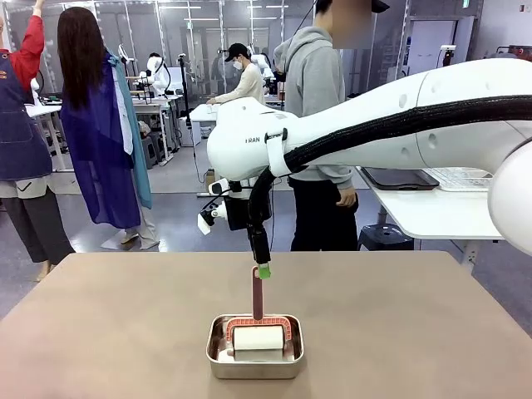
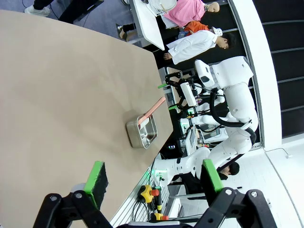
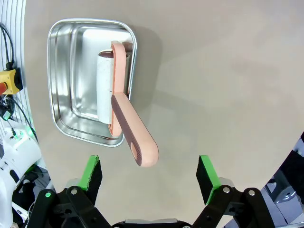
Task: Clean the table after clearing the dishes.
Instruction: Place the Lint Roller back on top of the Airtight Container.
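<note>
The table (image 1: 100, 332) has a bare brownish top; the dishes are out of view. Near its front edge stands a small steel pan (image 1: 254, 366) holding a lint roller (image 1: 258, 337) with a white roll and a salmon handle (image 1: 258, 295) sticking up. My right gripper (image 1: 263, 268) hangs just above the handle's tip. In the right wrist view it (image 3: 150, 175) is open, with the handle (image 3: 135, 137) just ahead of its green pads (image 3: 92, 172), untouched. My left gripper (image 2: 154, 178) is open and holds nothing, well off from the pan (image 2: 141, 130), over the table's edge (image 2: 118, 190).
A person in a grey hoodie (image 1: 316, 91) stands at the far side of the table. Behind on the right is a white table (image 1: 432, 208) with a dark tray (image 1: 399, 179). Other people stand farther back on the left.
</note>
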### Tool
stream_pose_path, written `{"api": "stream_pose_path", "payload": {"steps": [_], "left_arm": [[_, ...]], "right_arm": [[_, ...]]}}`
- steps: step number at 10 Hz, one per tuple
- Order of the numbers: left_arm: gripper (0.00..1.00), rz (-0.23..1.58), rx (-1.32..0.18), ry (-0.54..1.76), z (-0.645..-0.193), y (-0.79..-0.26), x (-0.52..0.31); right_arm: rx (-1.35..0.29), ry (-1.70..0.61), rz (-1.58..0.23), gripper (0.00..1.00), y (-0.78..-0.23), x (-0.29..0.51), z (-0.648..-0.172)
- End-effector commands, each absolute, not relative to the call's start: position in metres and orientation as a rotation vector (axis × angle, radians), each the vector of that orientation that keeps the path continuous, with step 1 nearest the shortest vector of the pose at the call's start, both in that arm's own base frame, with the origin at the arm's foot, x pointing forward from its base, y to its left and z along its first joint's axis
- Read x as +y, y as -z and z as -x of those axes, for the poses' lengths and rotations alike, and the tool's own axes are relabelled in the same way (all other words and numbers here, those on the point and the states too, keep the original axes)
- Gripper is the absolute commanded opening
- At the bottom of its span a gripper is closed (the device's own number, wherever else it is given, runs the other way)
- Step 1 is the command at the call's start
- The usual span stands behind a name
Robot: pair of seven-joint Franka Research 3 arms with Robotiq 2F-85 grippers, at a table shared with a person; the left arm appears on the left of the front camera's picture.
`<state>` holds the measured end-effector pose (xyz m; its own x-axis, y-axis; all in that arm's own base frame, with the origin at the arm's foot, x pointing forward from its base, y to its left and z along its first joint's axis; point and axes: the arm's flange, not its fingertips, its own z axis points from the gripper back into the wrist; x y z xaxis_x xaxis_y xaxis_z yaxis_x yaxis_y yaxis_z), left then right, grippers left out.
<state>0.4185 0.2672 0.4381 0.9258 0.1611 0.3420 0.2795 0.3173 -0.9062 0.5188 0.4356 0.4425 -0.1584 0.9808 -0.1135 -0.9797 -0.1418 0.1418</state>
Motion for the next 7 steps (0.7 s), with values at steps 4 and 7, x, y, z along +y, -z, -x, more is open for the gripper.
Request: {"api": "stream_pose_path", "payload": {"steps": [4, 7], "left_arm": [[1.00, 1.244, -0.405, 0.057, -0.416, -0.442, 0.265], [1.00, 1.244, -0.405, 0.057, -0.416, -0.442, 0.265]], "right_arm": [[0.105, -1.554, -0.226, 1.00, -0.476, 0.416, -0.538], [-0.056, -1.247, -0.776, 1.00, -0.542, 0.286, -0.586]]}}
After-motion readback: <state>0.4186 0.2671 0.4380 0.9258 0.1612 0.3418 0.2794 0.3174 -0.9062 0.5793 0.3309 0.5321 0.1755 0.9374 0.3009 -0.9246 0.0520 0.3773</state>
